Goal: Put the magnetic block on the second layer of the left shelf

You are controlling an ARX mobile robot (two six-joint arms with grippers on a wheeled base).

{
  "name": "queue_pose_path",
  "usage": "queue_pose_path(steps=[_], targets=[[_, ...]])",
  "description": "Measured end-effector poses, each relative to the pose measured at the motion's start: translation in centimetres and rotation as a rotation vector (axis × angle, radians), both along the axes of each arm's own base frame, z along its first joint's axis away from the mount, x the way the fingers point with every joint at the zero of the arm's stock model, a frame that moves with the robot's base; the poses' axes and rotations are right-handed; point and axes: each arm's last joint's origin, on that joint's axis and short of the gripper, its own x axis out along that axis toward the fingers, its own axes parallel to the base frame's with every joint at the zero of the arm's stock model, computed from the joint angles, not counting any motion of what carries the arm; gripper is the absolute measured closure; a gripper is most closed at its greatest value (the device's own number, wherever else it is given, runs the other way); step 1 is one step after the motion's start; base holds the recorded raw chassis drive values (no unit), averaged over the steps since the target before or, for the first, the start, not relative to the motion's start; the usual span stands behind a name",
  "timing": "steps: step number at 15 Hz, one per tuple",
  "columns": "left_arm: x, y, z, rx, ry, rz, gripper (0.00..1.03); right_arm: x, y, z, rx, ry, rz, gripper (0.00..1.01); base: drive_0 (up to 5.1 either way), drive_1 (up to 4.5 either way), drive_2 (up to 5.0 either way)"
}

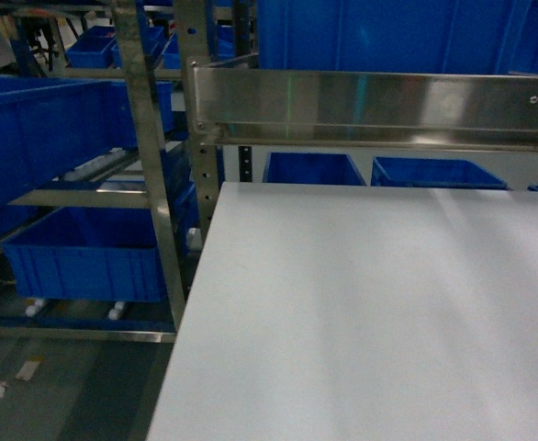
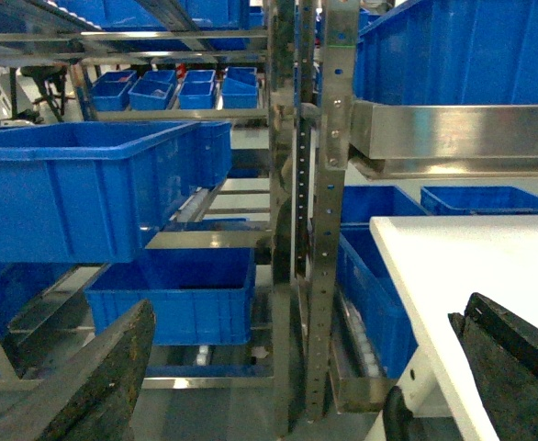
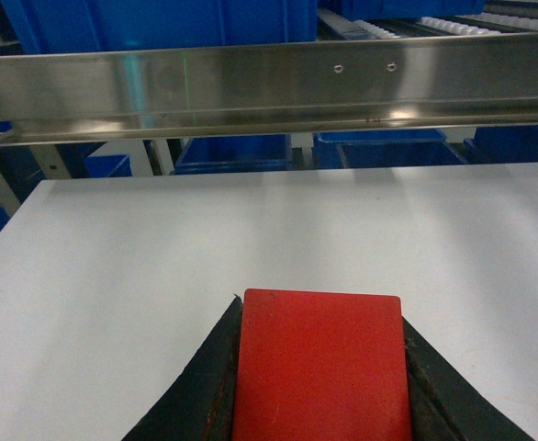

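The magnetic block [image 3: 320,363], flat and bright red, fills the bottom of the right wrist view. My right gripper [image 3: 320,308] is shut on it, a dark finger pressed against each side, just above the white table [image 3: 159,257]. My left gripper [image 2: 310,308] is open with nothing between its wide-set fingers [image 2: 113,367], and it faces the left shelf [image 2: 329,184] from beside the table's left edge. The left shelf [image 1: 150,165] is a steel rack holding blue bins on several levels. Neither gripper shows in the head view.
A steel rail [image 1: 379,101] crosses above the white table [image 1: 370,312] at the back, with a big blue bin over it. On the left rack an upper blue bin [image 1: 39,129] and a lower blue bin [image 1: 85,253] sit on roller tracks. Grey floor lies below the rack.
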Motion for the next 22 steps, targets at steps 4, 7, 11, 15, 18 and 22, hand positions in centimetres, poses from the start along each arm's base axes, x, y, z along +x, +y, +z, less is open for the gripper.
queue_pose_path(steps=[4,7,11,15,18,22], targets=[[0.00,0.00,-0.01,0.000,0.001,0.001,0.05,0.00,0.00,-0.01,0.000,0.000,0.000,0.68,-4.9,1.91,2.9],[0.00,0.00,0.00,0.000,0.000,0.001,0.05,0.00,0.00,0.00,0.000,0.000,0.000,0.68,-5.0,2.42,2.4],[0.00,0.00,0.00,0.000,0.000,0.002,0.05,0.00,0.00,0.03,0.000,-0.003,0.000,0.68,-5.0,2.42,2.4],[0.00,0.00,-0.01,0.000,0.001,0.001,0.05,0.01,0.00,-0.02,0.000,0.002,0.000,0.68,-5.0,2.42,2.4],[0.00,0.00,-0.03,0.000,0.003,0.001,0.05,0.00,0.00,-0.04,0.000,0.003,0.000,0.68,-5.0,2.41,2.4],[0.00,0.00,-0.01,0.000,0.001,0.001,0.05,0.01,0.00,-0.05,0.000,0.004,0.000,0.68,-5.0,2.48,2.5]])
